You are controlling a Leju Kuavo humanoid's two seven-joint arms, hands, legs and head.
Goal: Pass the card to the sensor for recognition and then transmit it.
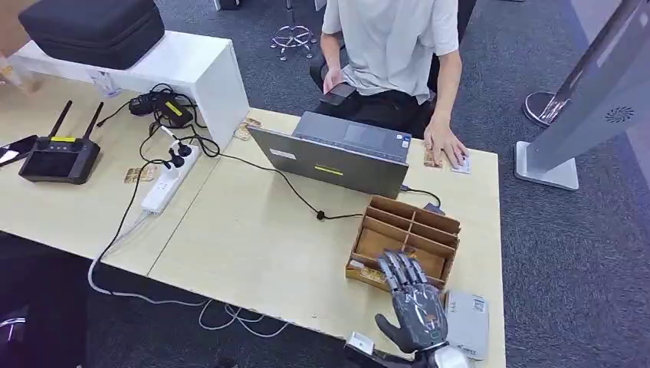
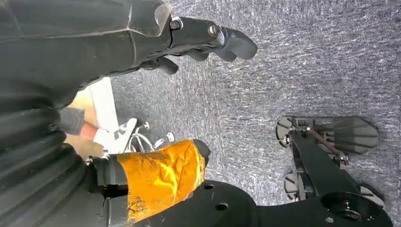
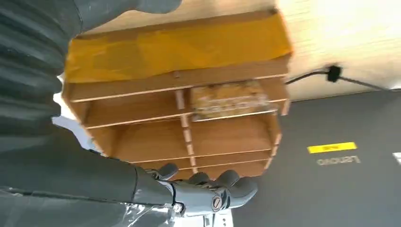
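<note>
Grey right robot hand hovering over the wooden divided box at the near edge of the pale worktop.

Fingers lying spread and flat, holding nothing, their tips reaching above the box's near compartments; a card with a golden-brown print is lying in one compartment of the box, apart from the fingers. Grey flat sensor device sitting just beside the right robot hand on the worktop's near corner. Left robot hand hanging over grey carpet, fingers loosely curled, nothing in it. Beyond the box, a grey laptop is standing open with a black cable trailing from it. A seated person's hand is resting on the far edge of the worktop, next to small cards.
</note>
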